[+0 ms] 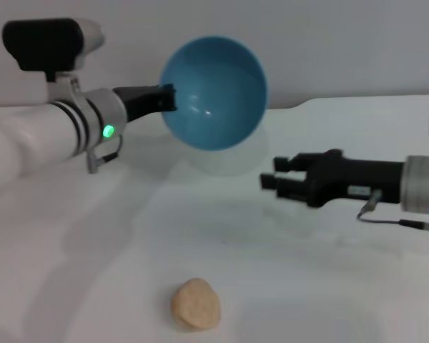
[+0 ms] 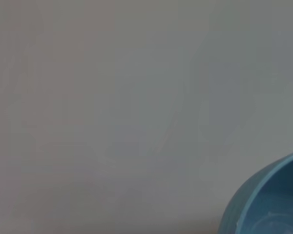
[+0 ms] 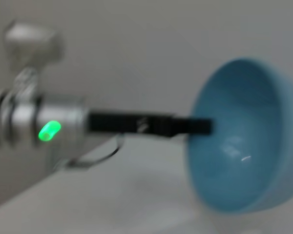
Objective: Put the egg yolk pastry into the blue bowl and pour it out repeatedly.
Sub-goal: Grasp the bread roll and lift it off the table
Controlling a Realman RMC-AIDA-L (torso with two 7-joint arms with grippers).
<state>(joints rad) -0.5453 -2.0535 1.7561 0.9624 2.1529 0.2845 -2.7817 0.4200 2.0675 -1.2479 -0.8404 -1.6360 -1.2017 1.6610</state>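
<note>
The bowl (image 1: 214, 93) is held aloft in the upper middle of the head view, tipped on its side with its mouth turned forward, and nothing is seen inside it. It is gripped at its rim by the left gripper (image 1: 166, 98), whose jaws are closed on the edge. The pastry (image 1: 196, 304) lies on the counter (image 1: 307, 286) at the bottom centre, well apart from both arms.

A slip of the bowl is judged the main risk, since only a thin rim pinch carries it while tilted. The pastry could also be nudged away by a poorly centred approach.

The right gripper (image 1: 268, 174) hovers at middle right, holding nothing, its jaws partly open.
</note>
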